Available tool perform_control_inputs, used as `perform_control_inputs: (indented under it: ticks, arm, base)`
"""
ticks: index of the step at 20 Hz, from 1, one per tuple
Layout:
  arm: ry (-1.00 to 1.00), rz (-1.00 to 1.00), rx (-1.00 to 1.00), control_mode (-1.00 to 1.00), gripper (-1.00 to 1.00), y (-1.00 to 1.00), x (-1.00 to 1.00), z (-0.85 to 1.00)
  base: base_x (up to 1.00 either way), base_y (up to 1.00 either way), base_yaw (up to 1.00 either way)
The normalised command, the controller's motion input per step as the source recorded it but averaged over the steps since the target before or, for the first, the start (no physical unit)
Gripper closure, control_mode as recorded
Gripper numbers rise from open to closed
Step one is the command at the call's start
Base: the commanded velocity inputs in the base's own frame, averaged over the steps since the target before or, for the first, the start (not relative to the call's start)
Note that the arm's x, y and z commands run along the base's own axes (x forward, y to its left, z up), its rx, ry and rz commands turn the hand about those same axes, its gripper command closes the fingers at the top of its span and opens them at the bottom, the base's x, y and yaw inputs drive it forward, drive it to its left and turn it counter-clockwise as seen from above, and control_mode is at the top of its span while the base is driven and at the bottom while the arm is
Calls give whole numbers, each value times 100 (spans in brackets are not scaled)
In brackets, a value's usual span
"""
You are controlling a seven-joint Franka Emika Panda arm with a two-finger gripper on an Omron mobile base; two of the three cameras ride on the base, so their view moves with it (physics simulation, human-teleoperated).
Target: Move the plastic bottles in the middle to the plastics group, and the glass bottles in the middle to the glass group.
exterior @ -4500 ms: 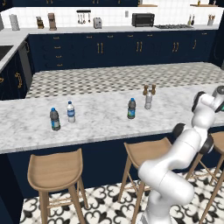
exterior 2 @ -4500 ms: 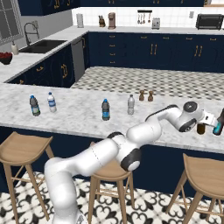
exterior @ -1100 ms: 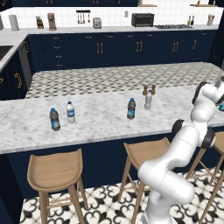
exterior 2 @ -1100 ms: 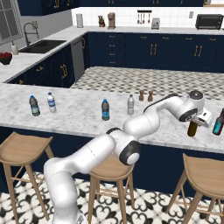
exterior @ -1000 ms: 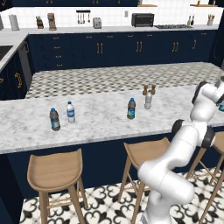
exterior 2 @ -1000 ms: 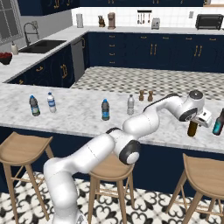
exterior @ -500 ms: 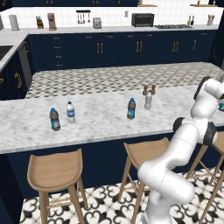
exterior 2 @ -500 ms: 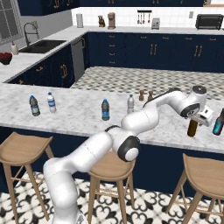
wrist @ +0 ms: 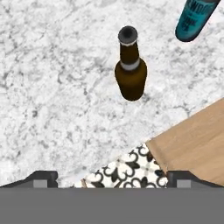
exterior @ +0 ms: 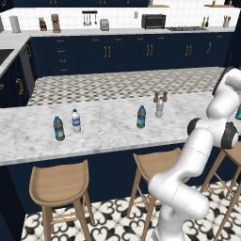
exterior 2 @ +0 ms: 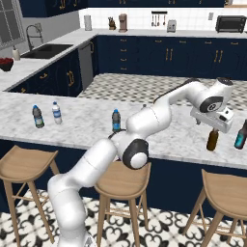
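Brown glass bottle [exterior 2: 212,140] was seen set upright on the counter [exterior 2: 87,120] just beside the teal bottle [exterior 2: 240,134], released below the wide-open gripper [exterior 2: 215,126] — while both middle plastic bottles [exterior: 141,116] were left to be moved to the plastics group [exterior: 59,128].

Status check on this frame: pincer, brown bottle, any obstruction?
Pincer open, above the brown bottle, holding nothing. Brown bottle upright on counter beside teal bottle, not touching. Nothing in the way.
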Motion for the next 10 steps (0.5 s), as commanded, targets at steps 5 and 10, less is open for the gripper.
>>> perform_control_inputs:
  ticks: [5,10]
  arm:
    - [-2,0,-11,-100,-100,95,-85,-25]
    - [0,0,-18,-100,-100,100,-24,-7]
  base:
    - [0,0,0]
    - [0,0,0]
